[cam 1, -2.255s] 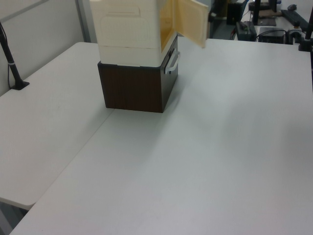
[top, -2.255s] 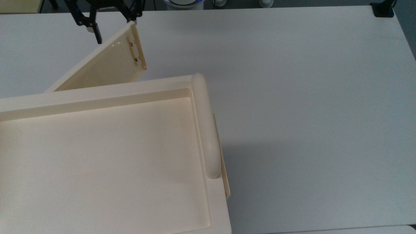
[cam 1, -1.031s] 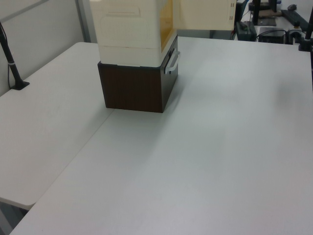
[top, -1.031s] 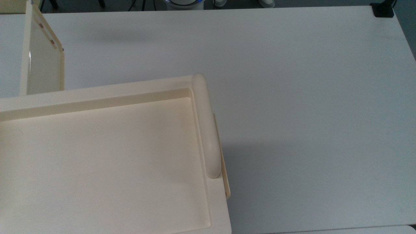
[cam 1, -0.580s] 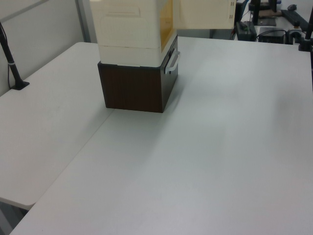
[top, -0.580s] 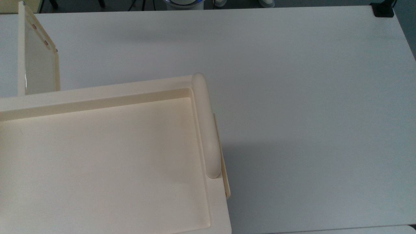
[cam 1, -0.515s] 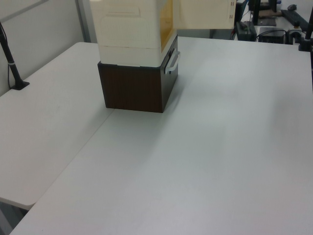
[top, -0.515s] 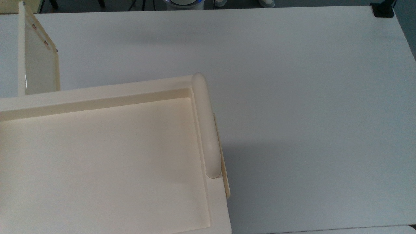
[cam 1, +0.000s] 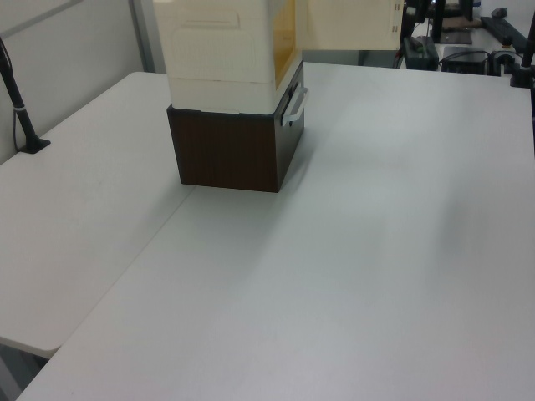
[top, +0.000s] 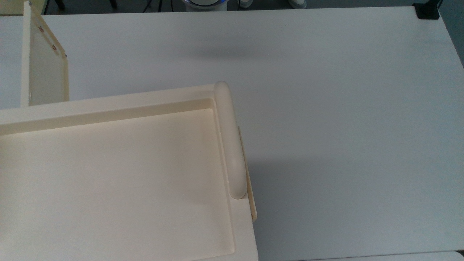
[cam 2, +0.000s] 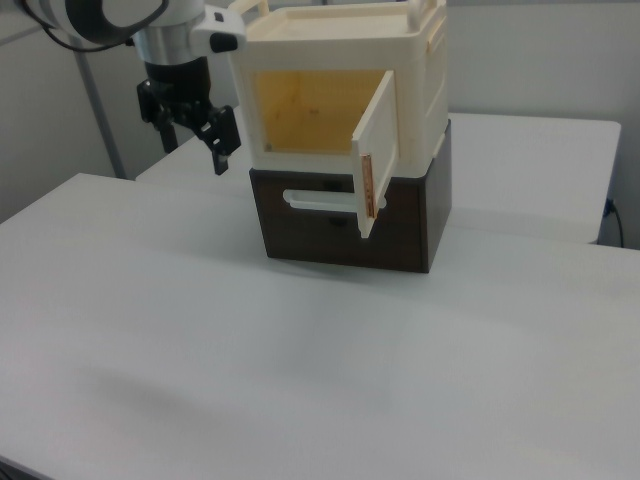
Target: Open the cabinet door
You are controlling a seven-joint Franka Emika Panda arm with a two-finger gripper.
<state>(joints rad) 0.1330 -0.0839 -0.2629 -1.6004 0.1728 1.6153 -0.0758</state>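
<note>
The cabinet door [cam 2: 374,150] swung wide in the last couple secs and now sticks out from the cabinet [cam 2: 345,100]; job looks done. The end effector [cam 2: 215,135] has let go and hangs just beside the cabinet, on the right view's left; fingers open, holding nothing. Lots of bare table [top: 344,108] w/ room to pull away.
</note>
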